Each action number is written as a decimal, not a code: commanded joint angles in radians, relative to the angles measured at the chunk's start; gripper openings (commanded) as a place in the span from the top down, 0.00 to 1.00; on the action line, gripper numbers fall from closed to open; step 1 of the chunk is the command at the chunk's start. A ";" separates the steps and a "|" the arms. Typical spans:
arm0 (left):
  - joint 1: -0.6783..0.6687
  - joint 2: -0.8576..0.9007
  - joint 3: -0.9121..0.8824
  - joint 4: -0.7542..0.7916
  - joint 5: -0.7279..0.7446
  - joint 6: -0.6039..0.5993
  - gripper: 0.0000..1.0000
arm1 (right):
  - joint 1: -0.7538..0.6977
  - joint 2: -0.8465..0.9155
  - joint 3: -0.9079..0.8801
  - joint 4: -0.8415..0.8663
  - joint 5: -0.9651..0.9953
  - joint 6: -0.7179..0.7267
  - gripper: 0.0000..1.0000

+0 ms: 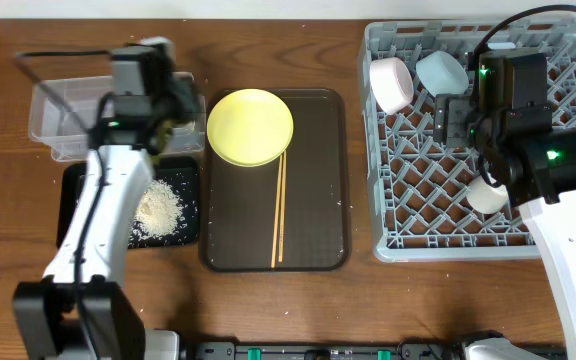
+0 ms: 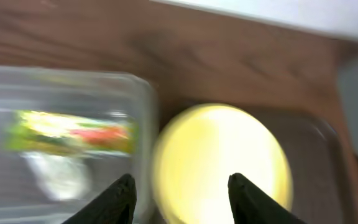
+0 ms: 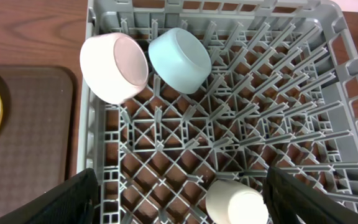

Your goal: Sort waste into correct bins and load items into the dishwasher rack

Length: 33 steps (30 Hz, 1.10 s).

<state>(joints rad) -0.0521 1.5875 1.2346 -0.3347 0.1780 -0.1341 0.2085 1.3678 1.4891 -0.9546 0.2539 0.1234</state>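
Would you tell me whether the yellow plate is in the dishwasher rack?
No, the yellow plate lies on the brown serving tray, beside the dishwasher rack.

yellow plate (image 1: 250, 127), 2 chopsticks (image 1: 279, 210) on brown tray (image 1: 318, 180) | rice (image 1: 160, 210) in black tray (image 1: 190, 172) | cup (image 1: 488, 195) in rack (image 1: 408, 200)

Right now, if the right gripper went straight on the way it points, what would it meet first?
Probably the peg lattice of the dishwasher rack, bare ahead of the right gripper; the small pale cup lies just off that line, though depth is unclear.
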 commanded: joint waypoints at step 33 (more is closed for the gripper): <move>-0.354 0.369 -0.010 -0.192 0.117 -0.002 0.50 | -0.007 0.007 0.003 -0.018 -0.053 0.011 0.16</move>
<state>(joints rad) -0.3763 1.9446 1.2312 -0.5148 0.2329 -0.1345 0.2085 1.3678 1.4891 -0.9718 0.2039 0.1253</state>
